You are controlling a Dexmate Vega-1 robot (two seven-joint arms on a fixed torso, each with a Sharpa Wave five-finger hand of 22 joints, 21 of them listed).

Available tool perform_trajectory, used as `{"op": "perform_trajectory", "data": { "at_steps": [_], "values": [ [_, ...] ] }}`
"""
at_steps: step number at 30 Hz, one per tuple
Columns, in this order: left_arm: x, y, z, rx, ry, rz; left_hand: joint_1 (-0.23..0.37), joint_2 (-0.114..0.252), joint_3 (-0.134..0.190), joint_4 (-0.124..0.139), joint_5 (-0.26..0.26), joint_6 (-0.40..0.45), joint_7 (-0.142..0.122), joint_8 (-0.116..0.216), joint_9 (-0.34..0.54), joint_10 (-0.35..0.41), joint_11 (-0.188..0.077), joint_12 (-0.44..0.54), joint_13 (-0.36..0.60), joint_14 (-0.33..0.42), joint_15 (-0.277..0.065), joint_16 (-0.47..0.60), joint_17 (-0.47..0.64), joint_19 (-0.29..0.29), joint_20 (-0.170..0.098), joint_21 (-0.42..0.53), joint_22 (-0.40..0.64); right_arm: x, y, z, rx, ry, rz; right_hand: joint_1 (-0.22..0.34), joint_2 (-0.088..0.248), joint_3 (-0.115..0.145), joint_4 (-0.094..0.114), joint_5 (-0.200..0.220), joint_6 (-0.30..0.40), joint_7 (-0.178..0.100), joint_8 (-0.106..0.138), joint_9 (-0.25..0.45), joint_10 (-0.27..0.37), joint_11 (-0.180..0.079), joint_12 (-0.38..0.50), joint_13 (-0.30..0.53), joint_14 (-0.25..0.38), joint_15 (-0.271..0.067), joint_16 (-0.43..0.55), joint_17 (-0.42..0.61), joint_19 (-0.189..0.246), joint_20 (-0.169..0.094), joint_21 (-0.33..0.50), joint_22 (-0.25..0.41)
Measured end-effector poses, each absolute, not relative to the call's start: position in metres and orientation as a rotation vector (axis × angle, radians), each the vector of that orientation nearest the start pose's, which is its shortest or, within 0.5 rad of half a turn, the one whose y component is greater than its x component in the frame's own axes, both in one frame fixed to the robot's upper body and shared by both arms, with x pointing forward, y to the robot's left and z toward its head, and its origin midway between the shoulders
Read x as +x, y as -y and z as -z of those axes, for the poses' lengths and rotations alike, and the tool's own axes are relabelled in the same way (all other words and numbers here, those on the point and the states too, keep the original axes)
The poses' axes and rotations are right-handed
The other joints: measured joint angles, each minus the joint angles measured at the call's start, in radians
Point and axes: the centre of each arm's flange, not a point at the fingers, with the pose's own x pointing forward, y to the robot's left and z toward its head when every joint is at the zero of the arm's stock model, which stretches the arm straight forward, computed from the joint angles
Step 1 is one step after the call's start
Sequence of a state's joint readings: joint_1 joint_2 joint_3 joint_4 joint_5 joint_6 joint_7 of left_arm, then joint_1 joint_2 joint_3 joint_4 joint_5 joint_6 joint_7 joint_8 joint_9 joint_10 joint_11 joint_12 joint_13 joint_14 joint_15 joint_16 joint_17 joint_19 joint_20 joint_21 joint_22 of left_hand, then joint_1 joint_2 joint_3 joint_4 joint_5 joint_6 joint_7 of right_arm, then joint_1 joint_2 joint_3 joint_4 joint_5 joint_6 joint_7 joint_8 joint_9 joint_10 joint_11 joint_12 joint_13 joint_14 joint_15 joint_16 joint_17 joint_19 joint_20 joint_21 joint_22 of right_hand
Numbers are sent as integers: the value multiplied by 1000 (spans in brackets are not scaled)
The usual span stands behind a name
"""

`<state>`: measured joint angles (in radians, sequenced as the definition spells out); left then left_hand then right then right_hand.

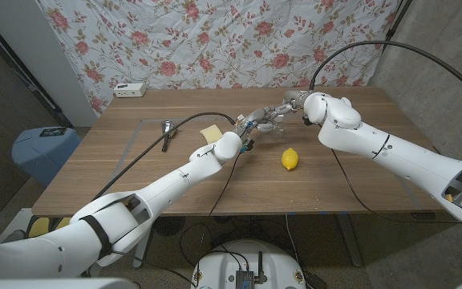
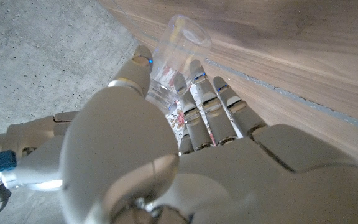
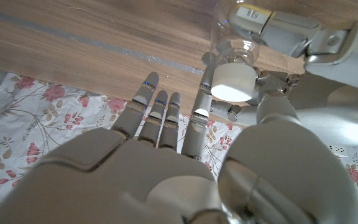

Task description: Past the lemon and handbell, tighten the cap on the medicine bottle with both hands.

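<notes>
We see two white arms meet above the middle of the wooden bench (image 1: 351,181). The left robot hand (image 1: 243,132) holds the medicine bottle (image 1: 253,124) up in the air, a little above the bench. In the left wrist view, the fingers (image 2: 201,109) wrap around the clear bottle (image 2: 178,46), and we can see right through its plastic. There is a bit of a cloth with red marks behind the fingers.

The right robot hand (image 1: 283,108) comes in from the other side and meets the bottle. In the right wrist view, the white cap (image 3: 234,83) sits at the end of the bottle, and the thumb and a finger of the right robot hand (image 3: 191,155) touch the cap on its sides. The other fingers (image 3: 157,115) reach out straight and apart. We think this hand has hold of the cap, but the grip is partly hidden.

The lemon (image 1: 290,159) lies on the bench, near the bottle and closer to us. It is yellow and nothing touches it. The handbell (image 1: 167,132) lies on the left part of the bench, well apart from the hands. A pale yellow square thing (image 1: 212,132) lies between the handbell and the left robot hand. A small white box (image 1: 129,90) sits at the far edge of the bench, in front of a cloth with flowers (image 1: 215,40).
</notes>
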<state>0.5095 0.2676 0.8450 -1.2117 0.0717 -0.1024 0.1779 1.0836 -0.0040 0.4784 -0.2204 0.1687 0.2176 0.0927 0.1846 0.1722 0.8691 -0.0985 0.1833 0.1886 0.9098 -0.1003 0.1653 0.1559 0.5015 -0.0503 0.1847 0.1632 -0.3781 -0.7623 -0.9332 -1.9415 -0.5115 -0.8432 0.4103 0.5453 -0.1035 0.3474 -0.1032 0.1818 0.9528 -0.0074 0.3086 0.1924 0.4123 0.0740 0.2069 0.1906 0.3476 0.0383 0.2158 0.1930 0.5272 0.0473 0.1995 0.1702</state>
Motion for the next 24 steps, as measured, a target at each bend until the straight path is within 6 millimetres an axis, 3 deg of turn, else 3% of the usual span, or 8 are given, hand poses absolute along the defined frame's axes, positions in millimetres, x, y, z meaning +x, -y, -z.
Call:
{"op": "perform_trajectory", "data": {
  "at_steps": [11, 24],
  "values": [
    [655, -22, -11, 726, 724, 341, 1, -1, 0, 0, -1, 0, 0, 0, 0, 0, 0, 4, 0, 0, 0, -1, 0, 0, 0, 0, 0, 590, 167, -93, -1457, 219, -34, -35, -7, -20, 4, 0, -123, 34, -69, 4, -42, 30, -15, 3, -25, 24, -13, 0, -22, 15, -7, 0],
    [653, -23, -10, 726, 728, 343, -1, 1, 0, 0, -1, 0, 0, 0, 0, 0, 0, 4, 0, 0, 0, 1, 0, 0, 0, 0, 0, 584, 165, -91, -1455, 223, -45, -39, -2, -32, -7, 8, -264, 55, -117, 15, -111, 42, -22, 3, -61, 54, -20, -2, -57, 28, -11, 0]
  ]
}}
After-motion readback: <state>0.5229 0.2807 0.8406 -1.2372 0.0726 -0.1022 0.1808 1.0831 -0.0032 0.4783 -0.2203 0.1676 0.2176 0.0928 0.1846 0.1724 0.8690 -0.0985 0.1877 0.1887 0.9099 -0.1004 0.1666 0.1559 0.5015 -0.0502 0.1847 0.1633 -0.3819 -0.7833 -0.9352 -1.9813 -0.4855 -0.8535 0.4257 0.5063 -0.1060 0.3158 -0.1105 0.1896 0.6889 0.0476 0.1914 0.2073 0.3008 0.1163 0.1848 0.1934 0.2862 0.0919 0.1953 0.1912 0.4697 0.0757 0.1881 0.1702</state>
